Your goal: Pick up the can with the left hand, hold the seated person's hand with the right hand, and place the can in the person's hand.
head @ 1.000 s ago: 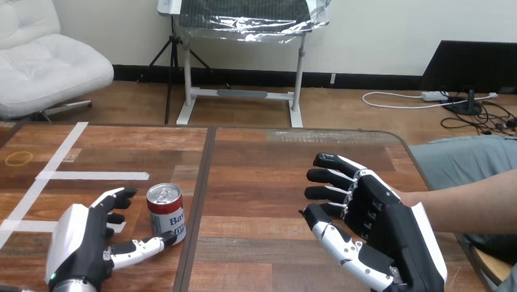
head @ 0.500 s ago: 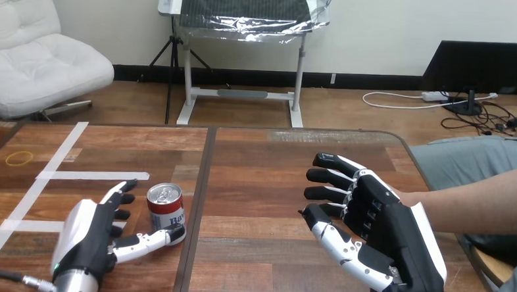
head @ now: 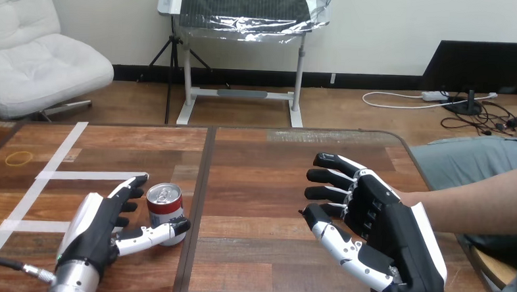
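I read the red, white and blue metal drinks can [head: 166, 206] as standing upright on the brown wooden plank table [head: 261, 179], on its left half, just left of the dark seam that runs from near to far down the middle. The can's silver top faces up, with the pull tab visible. The left hand [head: 97, 228] lies low on the table at the near left, palm turned toward the can. Its fingers [head: 130, 186] reach out nearly straight and slightly apart along the can's left side, their tips level with the can's far edge. Its thumb [head: 153, 233] stretches rightward across the can's near side, the tip at the can's near right base. The can therefore stands in the gap between fingers and thumb, and nothing has closed round it. I cannot tell whether the fingers touch the can wall. The right hand [head: 384, 224] hangs above the right half of the table, well apart from the can, back turned toward the right. Its fingers [head: 331, 163] are spread, lightly bent and pointing left, with the thumb out below them, gripping nothing. The person's bare forearm [head: 481, 198] enters from the right edge and runs in behind this hand. I cannot tell whether the two touch. Strips of white tape [head: 90, 175] and a thin yellow ring [head: 18, 158] lie on the far left of the table.
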`<action>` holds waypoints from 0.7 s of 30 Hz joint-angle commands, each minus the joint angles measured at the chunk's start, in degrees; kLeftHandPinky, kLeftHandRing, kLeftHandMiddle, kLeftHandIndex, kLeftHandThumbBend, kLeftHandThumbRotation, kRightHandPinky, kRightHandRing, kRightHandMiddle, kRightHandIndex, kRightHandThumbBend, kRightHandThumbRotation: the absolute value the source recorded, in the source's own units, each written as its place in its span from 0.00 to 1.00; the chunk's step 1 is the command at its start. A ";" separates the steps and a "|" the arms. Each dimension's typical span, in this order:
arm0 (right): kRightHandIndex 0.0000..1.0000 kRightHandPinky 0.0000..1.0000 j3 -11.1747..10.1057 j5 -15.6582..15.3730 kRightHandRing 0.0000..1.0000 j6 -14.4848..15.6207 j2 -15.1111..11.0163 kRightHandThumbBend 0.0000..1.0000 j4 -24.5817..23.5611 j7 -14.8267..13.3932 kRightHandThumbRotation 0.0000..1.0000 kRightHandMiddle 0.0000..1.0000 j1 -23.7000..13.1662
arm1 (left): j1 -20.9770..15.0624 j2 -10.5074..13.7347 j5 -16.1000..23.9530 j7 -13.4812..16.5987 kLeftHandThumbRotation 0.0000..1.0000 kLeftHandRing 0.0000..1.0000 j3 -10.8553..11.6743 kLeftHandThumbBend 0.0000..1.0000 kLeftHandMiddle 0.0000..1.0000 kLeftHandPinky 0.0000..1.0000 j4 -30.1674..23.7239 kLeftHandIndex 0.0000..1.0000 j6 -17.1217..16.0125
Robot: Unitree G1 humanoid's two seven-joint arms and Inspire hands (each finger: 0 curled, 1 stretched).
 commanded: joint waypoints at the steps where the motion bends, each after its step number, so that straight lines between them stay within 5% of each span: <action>1: 0.76 0.62 -0.42 0.00 0.69 -1.63 1.26 0.48 -0.91 -0.27 0.00 0.74 -3.12 | -4.53 2.02 -1.38 -0.95 0.43 0.87 1.53 0.94 0.89 0.82 -2.56 0.90 -0.17; 21: 0.76 0.62 -0.20 -0.29 0.69 -1.63 1.27 0.47 -0.26 -0.21 0.00 0.75 -3.75 | -6.64 1.79 -5.13 -2.89 0.37 0.85 2.89 0.90 0.86 0.82 -1.09 0.87 -0.98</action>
